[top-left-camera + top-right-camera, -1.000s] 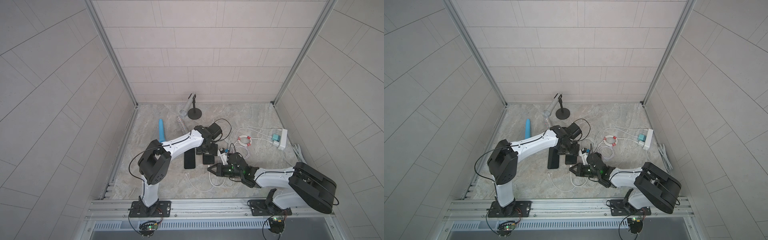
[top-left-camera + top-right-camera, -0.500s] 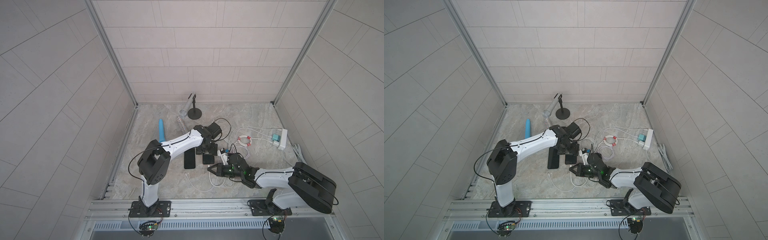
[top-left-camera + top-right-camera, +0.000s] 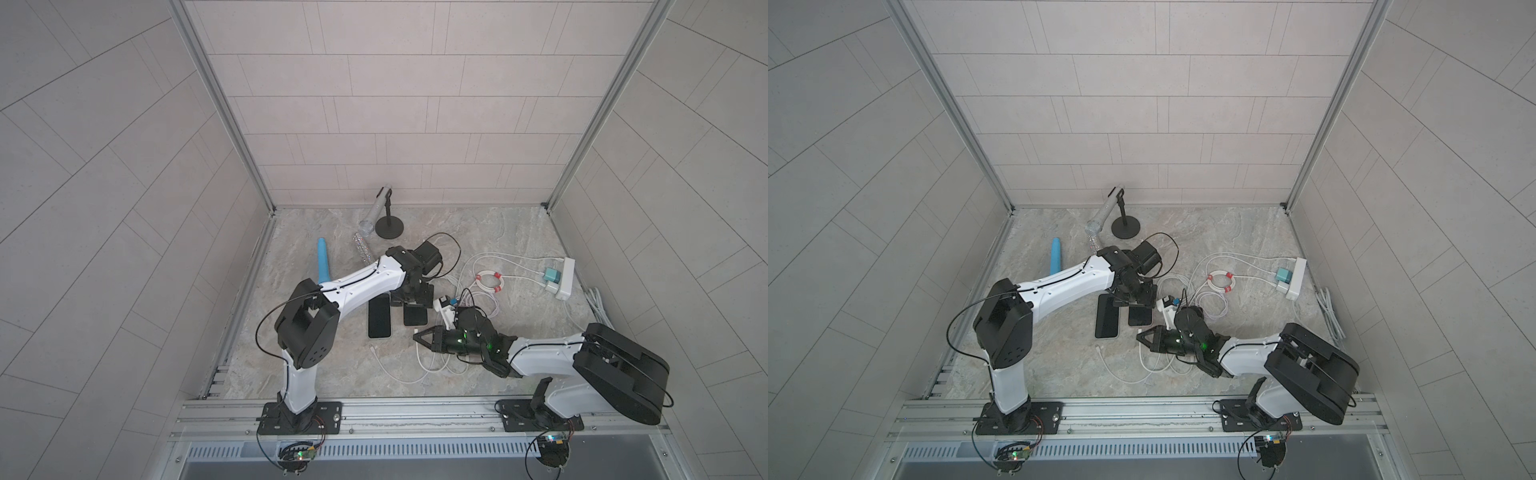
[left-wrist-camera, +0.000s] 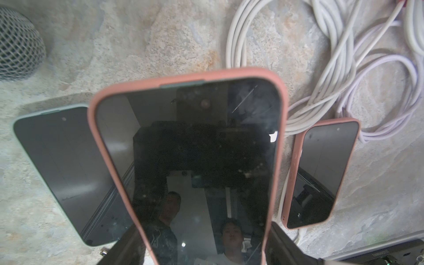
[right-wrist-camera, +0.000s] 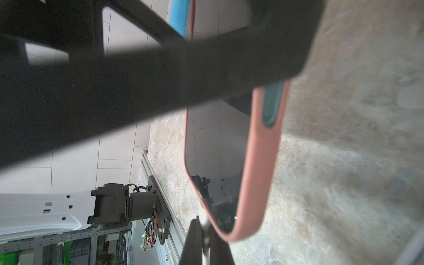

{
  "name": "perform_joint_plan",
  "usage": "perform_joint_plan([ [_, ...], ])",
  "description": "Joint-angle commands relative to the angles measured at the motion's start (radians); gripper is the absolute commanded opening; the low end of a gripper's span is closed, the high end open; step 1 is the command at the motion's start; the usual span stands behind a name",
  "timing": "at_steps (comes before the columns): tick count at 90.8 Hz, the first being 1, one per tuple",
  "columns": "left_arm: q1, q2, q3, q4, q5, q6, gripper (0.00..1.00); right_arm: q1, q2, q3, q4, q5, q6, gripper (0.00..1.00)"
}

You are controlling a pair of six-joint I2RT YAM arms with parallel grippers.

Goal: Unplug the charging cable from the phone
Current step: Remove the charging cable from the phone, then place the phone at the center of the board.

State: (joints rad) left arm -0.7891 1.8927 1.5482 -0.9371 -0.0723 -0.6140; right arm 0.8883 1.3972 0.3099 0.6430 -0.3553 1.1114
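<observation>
Nearest: white cable (image 3: 401,376) lies in loose loops on the marble surface (image 3: 490,232), one free end apart from the phones.

Right gripper (image 3: 419,335) is low over those loops. Jaws are closed, tips together. In the right wrist view the fingertips (image 5: 195,238) sit at the rounded corner of a pink-cased phone (image 5: 257,165), with a thin grey piece between them. Cannot tell whether that piece is a plug.

Next out: two dark phones lie side by side in both top views, the larger one (image 3: 379,318) on the robot's left and the shorter one (image 3: 415,318) beside it.

Left gripper (image 3: 410,294) is over the far end of the shorter phone. In the left wrist view its jaws are clamped on the long edges of a pink-cased phone (image 4: 195,149), screen towards the camera. A green-cased phone (image 4: 64,169) and a smaller pink-cased phone (image 4: 321,174) lie flat either side. A white lead runs along the smaller phone's edge. No plug is visible in the gripped phone, as its lower end is hidden.

Beyond: a coiled cable bundle (image 3: 488,284), then a power strip (image 3: 567,276) with adapters.

Farthest: a blue tube (image 3: 323,266) and a microphone stand (image 3: 389,227).
</observation>
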Motion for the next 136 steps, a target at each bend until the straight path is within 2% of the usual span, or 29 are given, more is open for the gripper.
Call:
perform_joint_plan([
  [1,0.014,0.006,0.038,0.031,-0.007,-0.001,0.00,0.014,0.011,-0.015,0.023,-0.014,0.001,0.00],
  [49,0.019,0.026,-0.021,0.064,-0.009,0.005,0.00,0.016,0.010,-0.030,0.006,-0.001,0.015,0.00],
  [74,0.019,0.057,-0.068,0.093,-0.008,0.005,0.00,0.017,-0.023,-0.031,-0.044,0.006,0.011,0.11],
  [96,0.019,0.088,-0.097,0.116,0.000,0.006,0.00,0.017,-0.030,0.000,-0.133,0.026,-0.009,0.26],
  [112,0.019,0.101,-0.105,0.122,-0.001,0.008,0.00,0.016,-0.027,0.013,-0.152,0.022,-0.009,0.30],
  [124,0.019,0.115,-0.107,0.124,-0.001,0.008,0.00,0.015,-0.078,0.020,-0.207,0.042,-0.020,0.35],
  [136,0.018,0.132,-0.108,0.128,0.005,0.011,0.00,0.011,-0.193,0.039,-0.349,0.081,-0.058,0.42],
])
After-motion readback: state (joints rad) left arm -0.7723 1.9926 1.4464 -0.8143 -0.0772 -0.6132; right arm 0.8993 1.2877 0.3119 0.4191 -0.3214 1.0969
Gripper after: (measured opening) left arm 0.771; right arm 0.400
